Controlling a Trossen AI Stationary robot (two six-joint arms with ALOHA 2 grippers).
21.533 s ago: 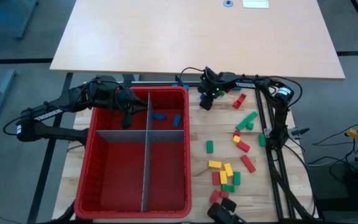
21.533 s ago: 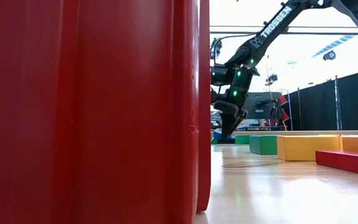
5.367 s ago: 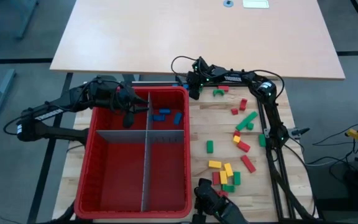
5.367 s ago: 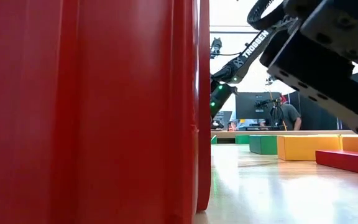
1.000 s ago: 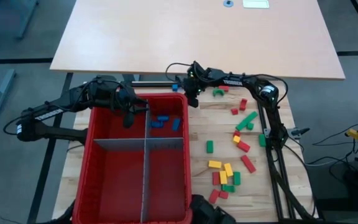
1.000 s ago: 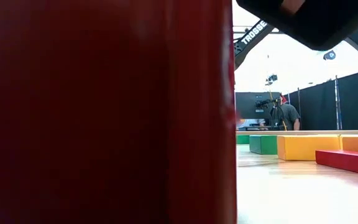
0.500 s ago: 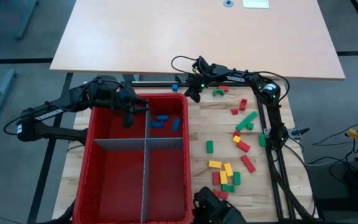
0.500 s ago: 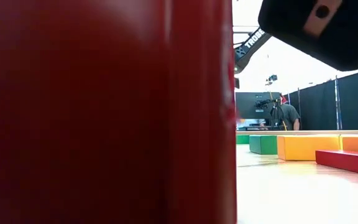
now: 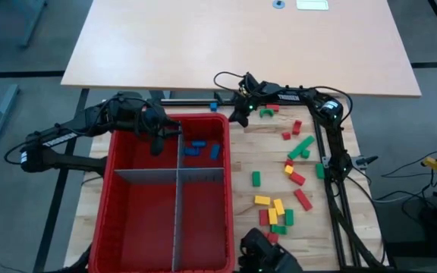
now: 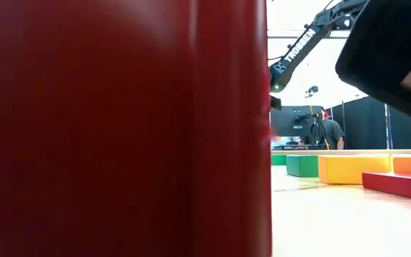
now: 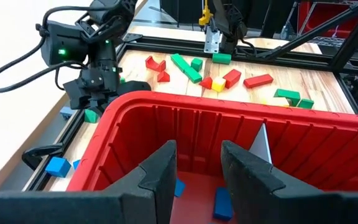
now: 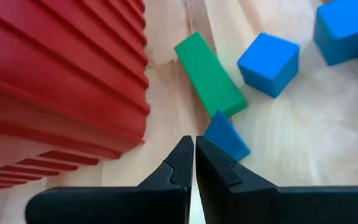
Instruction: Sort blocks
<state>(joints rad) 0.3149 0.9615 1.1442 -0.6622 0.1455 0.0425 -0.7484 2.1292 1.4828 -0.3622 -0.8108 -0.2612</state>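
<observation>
At the red bin's one-o'clock corner the right gripper, jaws pressed together and empty, hangs over a green block and blue blocks on the worktop; between picks, it must spread its jaws next, while the left gripper, jaws narrowly apart, waits above the bin.

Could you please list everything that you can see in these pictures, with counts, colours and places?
Red bin: one, red, on the left of the wooden table.
Grey dividers: two, crossing, splitting the bin into four compartments.
Blue blocks in bin: three, far-right compartment.
Loose blocks: about twenty, red, green, yellow, scattered right of the bin.
Corner blocks: one green, three blue, by the bin's far-right corner.
Person: one, in the room behind.
Left gripper: open, over the bin's far-left compartment.
Right gripper: shut, low beside the corner blocks.
</observation>
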